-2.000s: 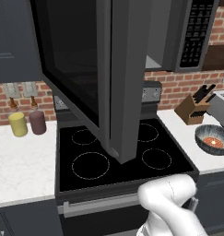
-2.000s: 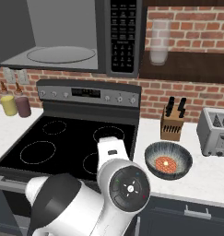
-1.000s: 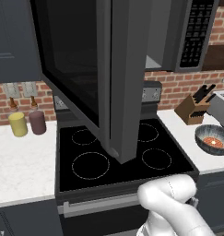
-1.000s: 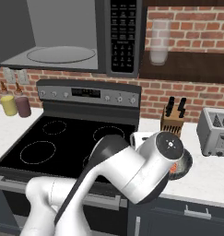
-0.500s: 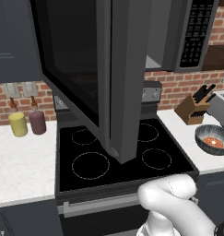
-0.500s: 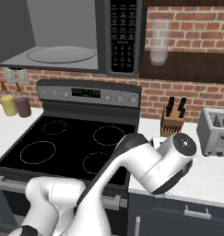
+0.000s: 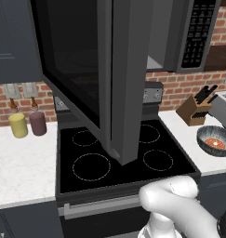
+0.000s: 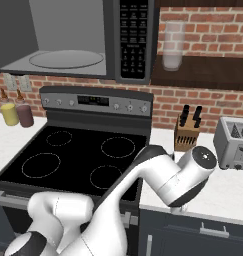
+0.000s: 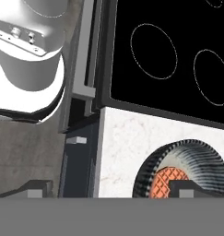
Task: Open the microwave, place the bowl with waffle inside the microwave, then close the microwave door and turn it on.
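microwave door [image 7: 109, 79] swung wide over stove [image 7: 119, 158], cavity of microwave [image 8: 68, 45] open, glass turntable bare | bowl [image 9: 189, 168] on pale counter [image 9: 127, 147] right of stove, near front edge | waffle [image 9: 168, 182] lies in bowl | gripper [image 9: 111, 189] released, jaws wide, above bowl, not touching.

Microwave door [image 7: 93, 74] swung open, waffle [image 9: 168, 183] in bowl [image 9: 187, 159] on counter
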Available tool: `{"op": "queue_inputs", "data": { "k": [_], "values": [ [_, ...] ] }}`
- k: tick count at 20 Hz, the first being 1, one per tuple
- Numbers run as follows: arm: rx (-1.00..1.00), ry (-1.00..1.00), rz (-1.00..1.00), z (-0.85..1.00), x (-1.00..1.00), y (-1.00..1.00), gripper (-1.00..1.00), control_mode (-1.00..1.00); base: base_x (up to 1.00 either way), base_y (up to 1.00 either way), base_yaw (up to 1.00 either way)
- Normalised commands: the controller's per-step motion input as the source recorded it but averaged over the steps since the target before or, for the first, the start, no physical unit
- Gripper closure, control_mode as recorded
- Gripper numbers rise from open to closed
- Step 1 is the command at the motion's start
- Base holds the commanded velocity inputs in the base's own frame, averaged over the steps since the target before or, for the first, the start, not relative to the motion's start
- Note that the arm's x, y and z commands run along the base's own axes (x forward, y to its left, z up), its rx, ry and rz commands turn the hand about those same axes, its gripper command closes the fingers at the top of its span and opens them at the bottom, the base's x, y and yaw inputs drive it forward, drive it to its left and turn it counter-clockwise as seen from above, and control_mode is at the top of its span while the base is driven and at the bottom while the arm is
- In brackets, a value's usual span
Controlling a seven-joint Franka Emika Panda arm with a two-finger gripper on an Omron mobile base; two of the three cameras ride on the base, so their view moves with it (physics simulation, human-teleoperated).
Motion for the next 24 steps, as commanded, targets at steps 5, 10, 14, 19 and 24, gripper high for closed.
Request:
{"op": "queue_inputs", "data": {
  "k": [5, 10, 14, 19, 24],
  "values": [
    [0.00, 0.01, -0.02, -0.28, 0.15, 0.00, -1.00, -1.00, 0.00, 0.00, 0.00],
    [0.00, 0.04, 0.00, -0.14, 0.36, 0.00, -1.00, -1.00, 0.00, 0.00, 0.00],
    [0.00, 0.05, 0.00, -0.07, 0.43, -0.02, -1.00, -1.00, 0.00, 0.00, 0.00],
    [0.00, 0.06, 0.00, -0.06, 0.22, -0.21, -1.00, -1.00, 0.00, 0.00, 0.00],
    [0.00, 0.06, 0.00, -0.19, 0.17, -0.21, -1.00, -1.00, 0.00, 0.00, 0.00]
  ]
}}
